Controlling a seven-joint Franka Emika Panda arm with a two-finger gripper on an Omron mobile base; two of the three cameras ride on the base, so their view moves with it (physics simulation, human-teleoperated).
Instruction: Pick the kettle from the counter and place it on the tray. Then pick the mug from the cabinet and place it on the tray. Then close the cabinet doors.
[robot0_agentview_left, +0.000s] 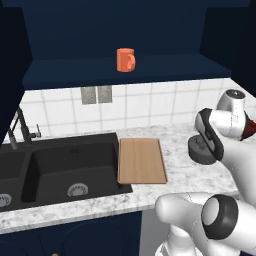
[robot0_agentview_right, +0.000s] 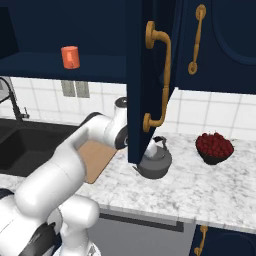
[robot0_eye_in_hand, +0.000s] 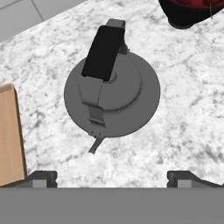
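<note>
Progress is standing at zero. In the left base view one mug (robot0_agentview_left: 126, 60) is waiting on the cabinet (robot0_agentview_left: 120, 75) shelf at 12 o'clock, one tray (robot0_agentview_left: 142, 161) is lying bare. In the right base view one kettle (robot0_agentview_right: 155, 160) is sitting on the counter (robot0_agentview_right: 210, 190), two cabinet doors (robot0_agentview_right: 150, 75) are hanging open. In the hand view the pincer (robot0_eye_in_hand: 118, 178) is hovering wide, gripping nothing.

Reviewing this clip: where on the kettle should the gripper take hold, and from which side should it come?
Probably the black handle arching over the kettle, approached from straight above. The kettle sits upright on the counter, and its wide, squat body looks too broad for the jaws. The open gripper already looks down on it; its jaws should close across the handle's narrow width.
</note>
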